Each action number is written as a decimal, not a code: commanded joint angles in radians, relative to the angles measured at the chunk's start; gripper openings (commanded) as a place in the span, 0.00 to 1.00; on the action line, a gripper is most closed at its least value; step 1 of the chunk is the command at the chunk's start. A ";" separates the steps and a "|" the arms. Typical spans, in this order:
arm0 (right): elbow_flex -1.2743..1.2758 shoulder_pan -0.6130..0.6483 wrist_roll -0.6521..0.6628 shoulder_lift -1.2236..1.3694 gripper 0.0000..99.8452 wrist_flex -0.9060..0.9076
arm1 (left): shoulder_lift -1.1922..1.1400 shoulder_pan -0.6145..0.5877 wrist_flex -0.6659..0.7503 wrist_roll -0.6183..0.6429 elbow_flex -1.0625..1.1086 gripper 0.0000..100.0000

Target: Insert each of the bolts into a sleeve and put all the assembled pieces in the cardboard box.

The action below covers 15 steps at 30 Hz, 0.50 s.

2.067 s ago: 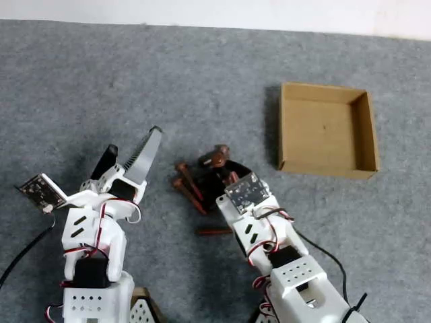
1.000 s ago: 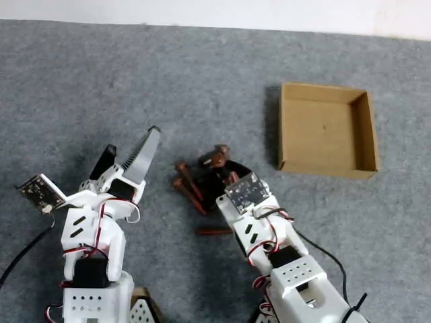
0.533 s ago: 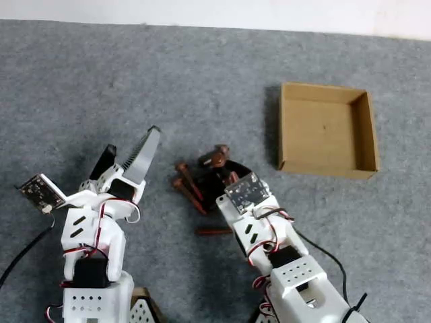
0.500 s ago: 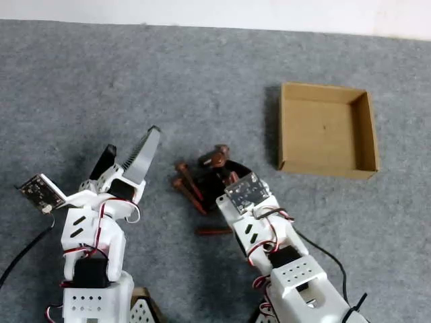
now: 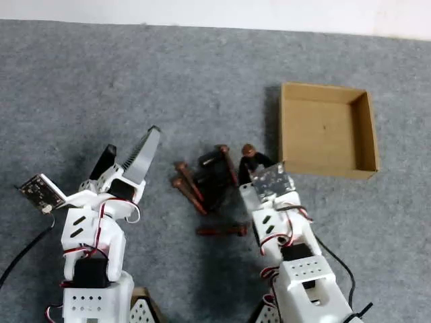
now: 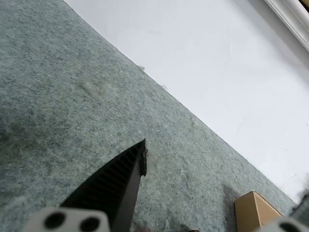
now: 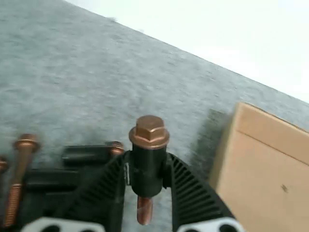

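bolt (image 7: 148,131) seemingly through sleeve (image 7: 146,159) in right claw (image 7: 146,169), beside cardboard box (image 5: 326,169)

High camera looks down; both low wrist cameras face the wall, the cardboard box (image 5: 326,130) (image 6: 256,212) (image 7: 263,159) off to the right

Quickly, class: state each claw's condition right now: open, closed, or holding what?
Left claw: open, holding nothing.
Right claw: closed on a black sleeve with a copper bolt through it.

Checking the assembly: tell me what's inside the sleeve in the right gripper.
A bolt: head out one end of the sleeve, tip out the other. The shank between is covered.
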<state>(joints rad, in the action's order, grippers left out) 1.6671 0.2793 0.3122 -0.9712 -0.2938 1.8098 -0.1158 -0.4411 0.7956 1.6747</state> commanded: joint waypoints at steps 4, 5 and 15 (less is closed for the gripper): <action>-0.093 -0.165 -0.138 -0.010 0.00 0.015 | 0.010 -0.005 0.017 0.006 0.021 0.48; -0.148 -0.205 -0.187 -0.008 0.00 0.065 | 0.010 -0.005 0.017 0.006 0.021 0.48; -0.905 -0.371 -0.242 0.496 0.00 0.443 | 0.010 -0.004 0.015 0.006 0.021 0.48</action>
<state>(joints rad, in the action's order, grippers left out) 1.0319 -0.0522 0.0760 -0.6383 0.1220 1.8098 -0.1158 -0.4411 0.7956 1.6747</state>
